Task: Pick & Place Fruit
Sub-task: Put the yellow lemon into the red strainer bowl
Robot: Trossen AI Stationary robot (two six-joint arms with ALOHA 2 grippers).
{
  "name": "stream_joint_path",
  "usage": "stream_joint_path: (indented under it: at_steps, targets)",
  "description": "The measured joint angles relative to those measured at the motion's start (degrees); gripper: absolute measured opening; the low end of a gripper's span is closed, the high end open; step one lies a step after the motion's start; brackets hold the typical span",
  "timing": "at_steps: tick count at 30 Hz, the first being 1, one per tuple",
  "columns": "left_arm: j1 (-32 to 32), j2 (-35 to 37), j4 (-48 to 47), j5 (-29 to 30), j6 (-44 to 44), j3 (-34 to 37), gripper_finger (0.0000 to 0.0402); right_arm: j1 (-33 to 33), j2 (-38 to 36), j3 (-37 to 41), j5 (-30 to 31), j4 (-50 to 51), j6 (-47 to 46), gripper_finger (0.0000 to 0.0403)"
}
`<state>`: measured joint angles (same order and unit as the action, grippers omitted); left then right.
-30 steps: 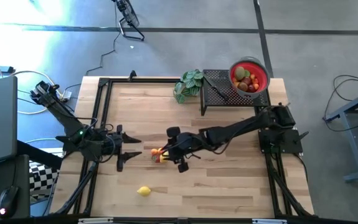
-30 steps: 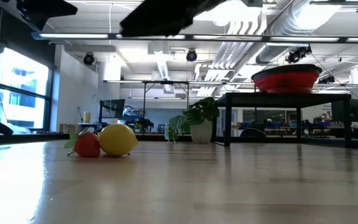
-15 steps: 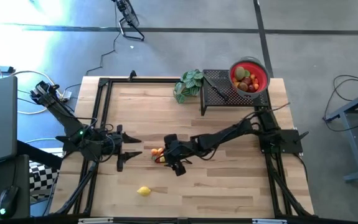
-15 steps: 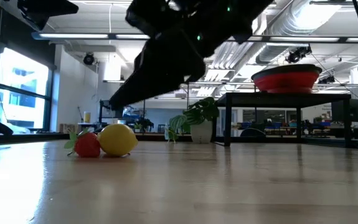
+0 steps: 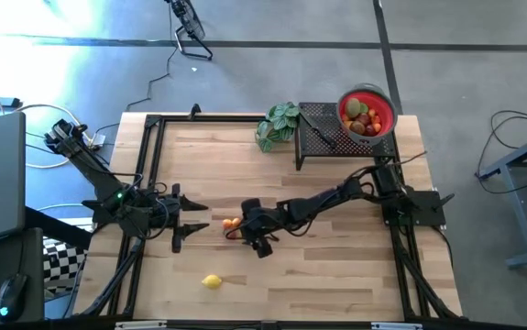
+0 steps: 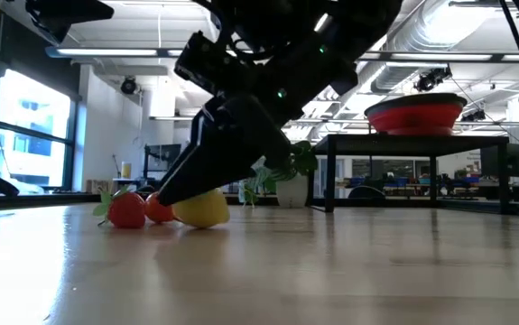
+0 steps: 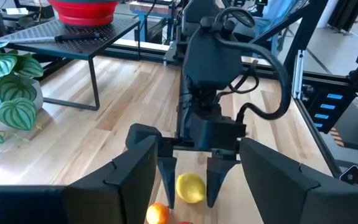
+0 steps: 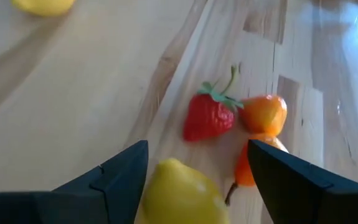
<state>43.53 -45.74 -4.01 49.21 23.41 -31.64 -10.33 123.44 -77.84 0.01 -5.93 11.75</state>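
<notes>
A lone yellow lemon (image 5: 212,281) lies near the front edge of the wooden worktop (image 5: 336,275), well apart from everything else. Farther in, at the middle of the worktop, a small cluster of toy fruit sits together: a red strawberry (image 8: 207,116) with a green stem, two orange fruits beside it, and a second yellow lemon (image 8: 182,193) just beside them. The right gripper (image 5: 247,236) reaches down low over this cluster with its fingers spread apart on either side of that lemon; the wrist view shows the lemon between the two fingers, but contact cannot be confirmed, so it appears released rather than grasping. The left gripper (image 5: 192,227) waits just beside the cluster on the worktop's left side, fingers parted and holding nothing. At the far edge stands a green leafy plant (image 5: 277,125), and next to it a black mesh stand (image 5: 323,137). On the stand's far right corner rests a red bowl (image 5: 385,104) holding several fruits (image 5: 362,120) in red, green and orange.
</notes>
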Motion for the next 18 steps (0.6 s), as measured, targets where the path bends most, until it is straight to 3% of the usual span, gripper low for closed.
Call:
stream_joint_path:
  at_steps: [10,18]
  targets:
    - [0.0,0.0,-0.34,-0.02,0.01,0.0,0.0222,0.31,-0.09,-0.12,1.83,9.51,-4.72,0.0267]
    - [0.0,0.0,-0.38,-0.02,0.01,0.0,0.0222,0.26,-0.07,0.0,-0.46,6.44,-5.51,0.0266]
